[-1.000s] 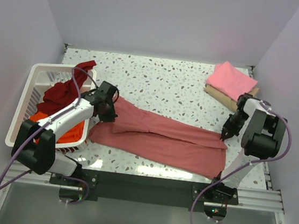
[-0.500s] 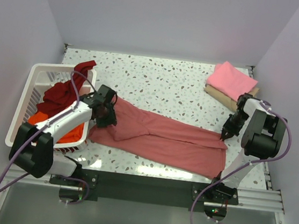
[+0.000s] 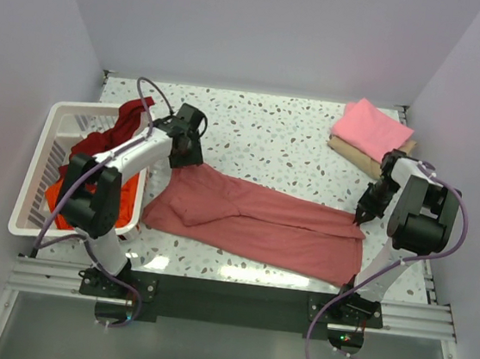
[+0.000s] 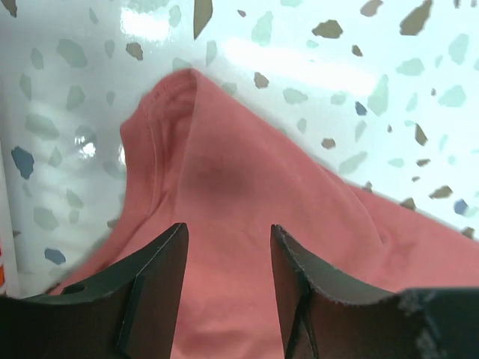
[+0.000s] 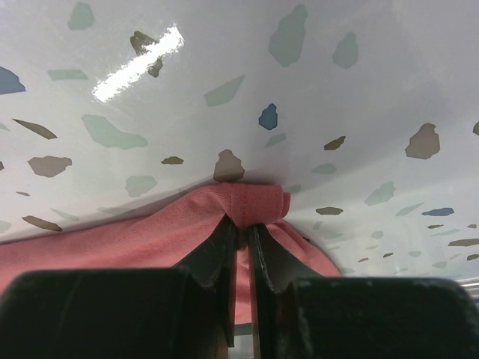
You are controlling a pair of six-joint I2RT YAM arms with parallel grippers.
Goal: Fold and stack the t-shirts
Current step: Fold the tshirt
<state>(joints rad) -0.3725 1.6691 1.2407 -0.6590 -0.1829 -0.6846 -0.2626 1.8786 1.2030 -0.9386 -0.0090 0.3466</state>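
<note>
Reaching the left arm from its near-left base up over the right wall of the white slatted basket [image 3: 40, 148], elbow bent above that wall, forearm stretching to the far-left end of the rose-red t-shirt [image 3: 261, 221]. Holding the left claw [image 4: 228, 233] spread partway, both fingers hovering over a hemmed corner of the cloth and gripping nothing. Folding the right arm tight at the right side of the bench [image 3: 271, 131], wrist angling down to the shirt's right end. Pinching the right claw [image 5: 243, 228] onto a bunched fold of hem, fingers pressed almost together with cloth between them.

Finding the shirt laid long across the middle of the bench, from just beside the basket to the right claw, creased over itself at the left. Showing a maroon t-shirt [image 3: 101, 146] and an orange t-shirt [image 3: 127, 200] heaped inside the basket. Showing a folded bright pink t-shirt [image 3: 369, 125] on a tan folded piece [image 3: 355, 156] in the far-right corner, well apart from both claws.

Leaving open speckled bench beyond the shirt, between basket and pink stack; running the shirt's near edge close to the bench's near edge.
</note>
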